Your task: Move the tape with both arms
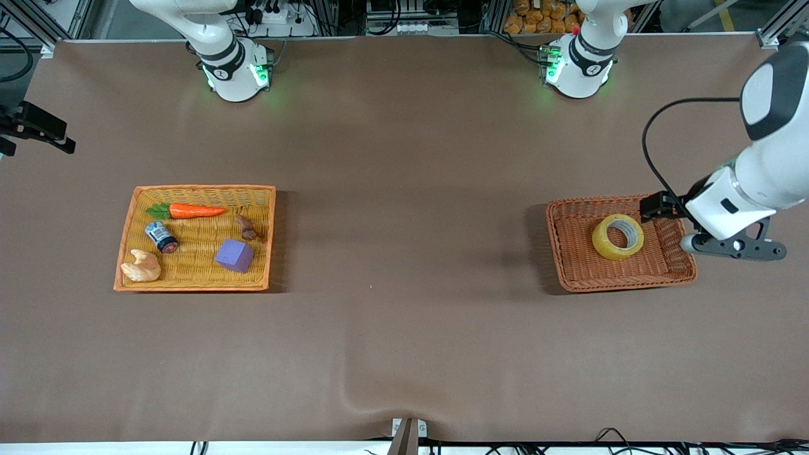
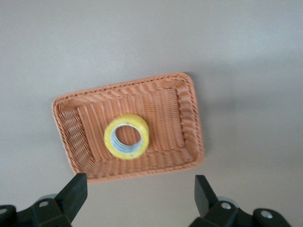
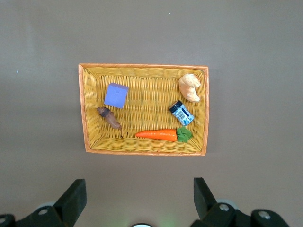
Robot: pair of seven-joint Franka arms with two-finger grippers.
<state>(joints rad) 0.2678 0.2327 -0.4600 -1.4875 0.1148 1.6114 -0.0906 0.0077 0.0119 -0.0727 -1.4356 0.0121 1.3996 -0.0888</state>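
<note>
The tape (image 1: 603, 245), a yellowish ring with a grey-white core, lies flat in a brown wicker basket (image 1: 622, 281) toward the left arm's end of the table. My left gripper (image 1: 655, 206) hangs open and empty above that basket's edge, beside the tape and not touching it. In the left wrist view the tape (image 2: 108, 137) lies in the basket (image 2: 189, 118) below the open left gripper (image 2: 140, 196). My right gripper (image 3: 139, 198) is open and empty, held high over bare table next to the yellow basket (image 3: 142, 71). It is partly in the front view.
A yellow wicker basket (image 1: 196, 281) toward the right arm's end holds a carrot (image 1: 189, 210), a small dark-labelled can (image 1: 161, 236), a purple cube (image 1: 234, 255), a croissant-like piece (image 1: 142, 266) and a small brown item (image 1: 246, 227). My right gripper (image 1: 38, 126) juts in at the table's edge.
</note>
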